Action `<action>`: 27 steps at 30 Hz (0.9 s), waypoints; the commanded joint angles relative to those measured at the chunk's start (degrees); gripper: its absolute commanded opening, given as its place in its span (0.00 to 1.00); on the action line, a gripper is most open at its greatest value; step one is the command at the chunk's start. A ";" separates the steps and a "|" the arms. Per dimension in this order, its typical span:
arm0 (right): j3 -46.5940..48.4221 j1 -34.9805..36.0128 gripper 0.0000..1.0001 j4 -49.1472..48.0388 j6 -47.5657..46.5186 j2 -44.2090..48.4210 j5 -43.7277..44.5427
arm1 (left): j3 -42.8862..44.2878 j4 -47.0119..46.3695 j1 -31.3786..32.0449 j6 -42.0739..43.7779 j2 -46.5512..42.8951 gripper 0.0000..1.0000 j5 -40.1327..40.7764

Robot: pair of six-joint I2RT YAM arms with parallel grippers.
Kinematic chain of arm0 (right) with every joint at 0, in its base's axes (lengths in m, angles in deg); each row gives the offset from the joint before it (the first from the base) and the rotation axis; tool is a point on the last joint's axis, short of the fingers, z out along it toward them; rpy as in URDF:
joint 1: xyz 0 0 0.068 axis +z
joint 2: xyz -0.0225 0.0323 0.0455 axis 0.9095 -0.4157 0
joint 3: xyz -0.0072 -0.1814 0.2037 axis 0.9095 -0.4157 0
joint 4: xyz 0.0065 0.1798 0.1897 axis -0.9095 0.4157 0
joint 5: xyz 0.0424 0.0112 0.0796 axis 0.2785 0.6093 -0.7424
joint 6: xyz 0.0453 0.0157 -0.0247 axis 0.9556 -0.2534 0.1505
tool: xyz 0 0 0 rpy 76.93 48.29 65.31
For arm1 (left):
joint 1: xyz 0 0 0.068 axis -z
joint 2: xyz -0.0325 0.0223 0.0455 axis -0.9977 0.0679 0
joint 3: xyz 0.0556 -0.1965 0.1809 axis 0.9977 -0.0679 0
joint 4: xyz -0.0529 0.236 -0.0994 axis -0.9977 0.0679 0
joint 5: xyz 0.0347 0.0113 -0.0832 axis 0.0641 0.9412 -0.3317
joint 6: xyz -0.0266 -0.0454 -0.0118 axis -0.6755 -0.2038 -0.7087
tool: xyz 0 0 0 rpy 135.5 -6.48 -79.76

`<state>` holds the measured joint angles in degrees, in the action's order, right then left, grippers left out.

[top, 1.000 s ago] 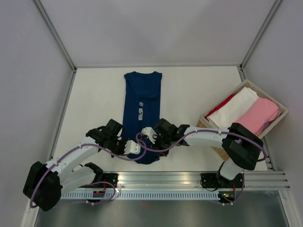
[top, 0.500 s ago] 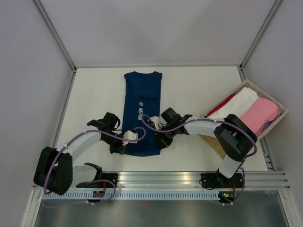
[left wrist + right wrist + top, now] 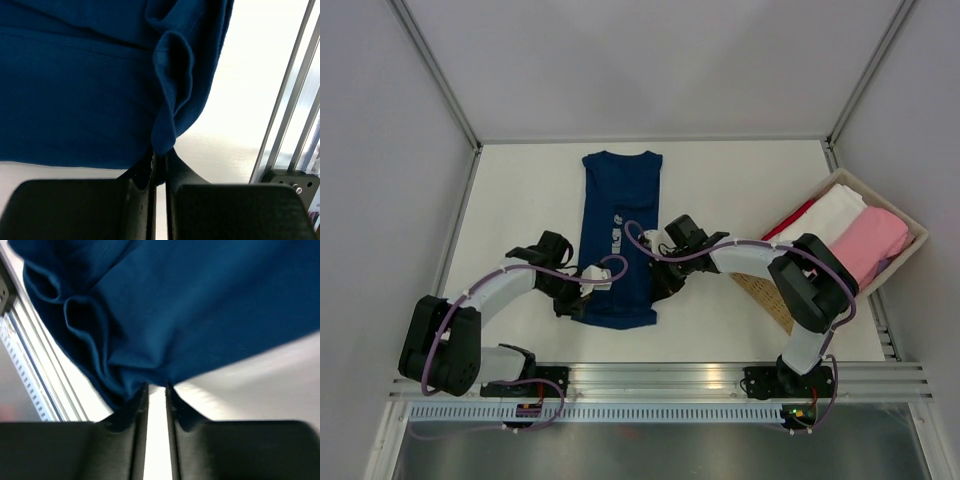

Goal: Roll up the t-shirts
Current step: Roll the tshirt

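The navy blue t-shirt (image 3: 620,195) lies flat and lengthwise on the white table, collar at the far end, with its small white print (image 3: 617,237) at mid-length. Its near hem is bunched and lifted at both corners. My left gripper (image 3: 582,300) is shut on the near left corner; in the left wrist view a fold of navy cloth (image 3: 172,100) runs down into the closed jaws (image 3: 160,152). My right gripper (image 3: 658,290) is at the near right corner; in the right wrist view the jaws (image 3: 156,387) stand nearly closed, with no cloth between them.
A wicker basket (image 3: 765,292) at the right holds white (image 3: 820,225), pink (image 3: 870,240) and red (image 3: 790,220) t-shirt bundles. An aluminium rail (image 3: 670,380) runs along the near table edge, close behind the hem. Grey walls enclose the table.
Both grippers have moved away from the near rail towards the far side, carrying the navy shirt's near hem with them. The shirt's near end now lies farther from the rail.
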<state>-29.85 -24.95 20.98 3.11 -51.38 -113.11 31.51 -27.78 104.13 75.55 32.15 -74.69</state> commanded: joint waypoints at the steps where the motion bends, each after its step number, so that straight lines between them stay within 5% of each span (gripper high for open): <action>1: -0.46 -1.82 0.27 -2.86 1.30 2.37 -1.25 | 1.42 -1.47 -0.79 -2.65 0.28 0.06 -2.91; 4: -3.71 -1.38 0.41 -5.49 2.09 5.09 -2.14 | 1.51 -1.55 -1.32 -3.09 0.19 0.06 -3.26; 17: -16.19 8.29 0.44 -13.41 0.25 16.96 1.73 | 1.24 -1.64 -1.41 -3.27 0.19 0.06 -3.44; 27: -16.81 11.27 0.45 -14.37 -0.90 19.68 2.79 | 1.33 -1.56 -1.41 -3.45 -0.25 0.06 -3.09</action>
<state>-46.35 -14.98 9.22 3.85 -34.30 -110.43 31.51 -28.06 103.06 73.39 32.15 -75.07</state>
